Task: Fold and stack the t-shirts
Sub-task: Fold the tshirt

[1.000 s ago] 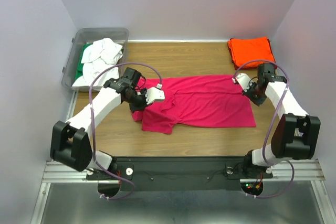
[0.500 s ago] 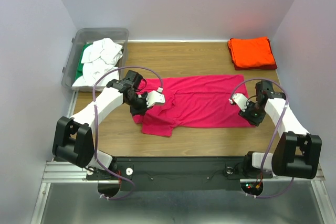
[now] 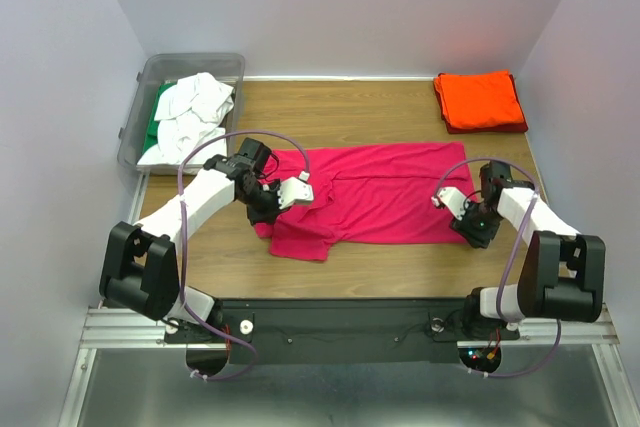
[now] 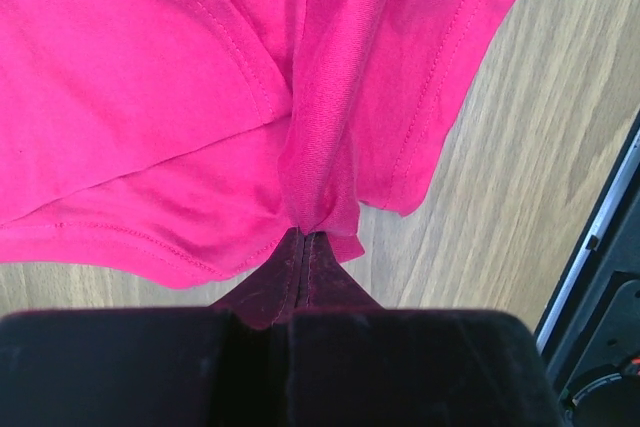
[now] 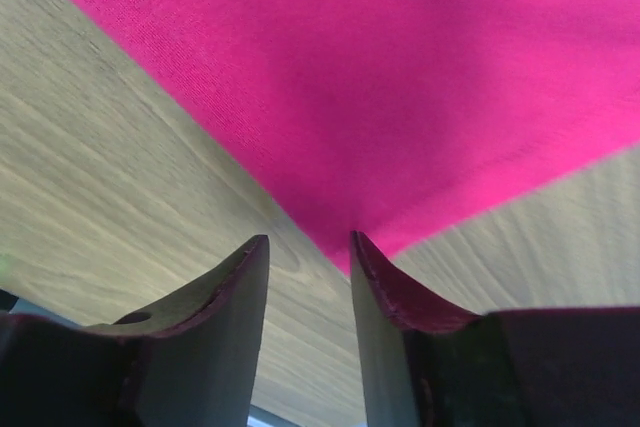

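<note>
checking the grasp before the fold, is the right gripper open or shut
Open. The right gripper shows its fingers apart in the wrist view, with the pink shirt corner at the gap, not pinched.

White links and black joints on left arm (image 3: 190, 205) and right arm (image 3: 535, 215); lilac cables (image 3: 212, 141) looped above each; dark, pink-tinged fingers (image 5: 225, 317) along lower wrist frames.
</note>
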Motion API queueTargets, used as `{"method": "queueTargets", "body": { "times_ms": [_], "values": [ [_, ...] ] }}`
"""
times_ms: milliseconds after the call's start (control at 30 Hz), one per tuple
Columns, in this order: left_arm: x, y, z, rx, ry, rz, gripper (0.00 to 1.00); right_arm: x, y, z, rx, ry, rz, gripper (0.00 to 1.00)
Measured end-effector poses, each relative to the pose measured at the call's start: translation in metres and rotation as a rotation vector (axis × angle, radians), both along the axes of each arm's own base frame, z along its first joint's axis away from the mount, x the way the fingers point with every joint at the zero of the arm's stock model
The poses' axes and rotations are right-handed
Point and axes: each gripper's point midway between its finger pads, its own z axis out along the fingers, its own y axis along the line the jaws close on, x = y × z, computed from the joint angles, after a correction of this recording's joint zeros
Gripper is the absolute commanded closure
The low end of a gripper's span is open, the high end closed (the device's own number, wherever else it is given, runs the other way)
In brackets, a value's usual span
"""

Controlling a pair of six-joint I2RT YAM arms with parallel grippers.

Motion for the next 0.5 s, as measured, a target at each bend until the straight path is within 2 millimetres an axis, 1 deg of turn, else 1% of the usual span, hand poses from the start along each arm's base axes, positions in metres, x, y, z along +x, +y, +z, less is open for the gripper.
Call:
{"method": "queueTargets", "body": {
  "times_ms": [67, 133, 167, 200, 300, 367, 433, 500],
  "values": [
    [0.0, 0.0, -0.001, 0.0, -0.002, 0.0, 1.0, -0.004, 0.0, -0.007, -0.002, 0.017, 0.001, 0.55],
    [0.0, 0.001, -0.003, 0.004, -0.001, 0.0, 1.0, -0.005, -0.001, -0.013, -0.007, 0.026, 0.001, 0.59],
    [-0.001, 0.001, -0.004, 0.005, 0.002, 0.001, 1.0, -0.003, -0.002, -0.013, -0.011, 0.018, 0.0, 0.64],
    [-0.001, 0.002, -0.004, 0.007, 0.002, 0.001, 1.0, 0.0, -0.003, -0.014, -0.016, 0.008, 0.0, 0.78],
    [-0.001, 0.001, -0.005, 0.006, 0.0, 0.001, 1.0, 0.007, -0.008, -0.014, -0.04, -0.023, -0.002, 0.9],
    [-0.001, 0.001, -0.004, 0.003, 0.002, 0.002, 1.0, 0.01, -0.01, -0.013, -0.054, -0.036, -0.004, 0.96],
    [-0.002, 0.0, -0.004, 0.0, 0.006, 0.004, 1.0, 0.008, -0.011, -0.012, -0.061, -0.046, -0.005, 0.99],
    [-0.003, 0.0, -0.004, -0.002, 0.012, 0.006, 1.0, 0.004, -0.012, -0.009, -0.069, -0.061, -0.007, 0.99]
  ]
}}
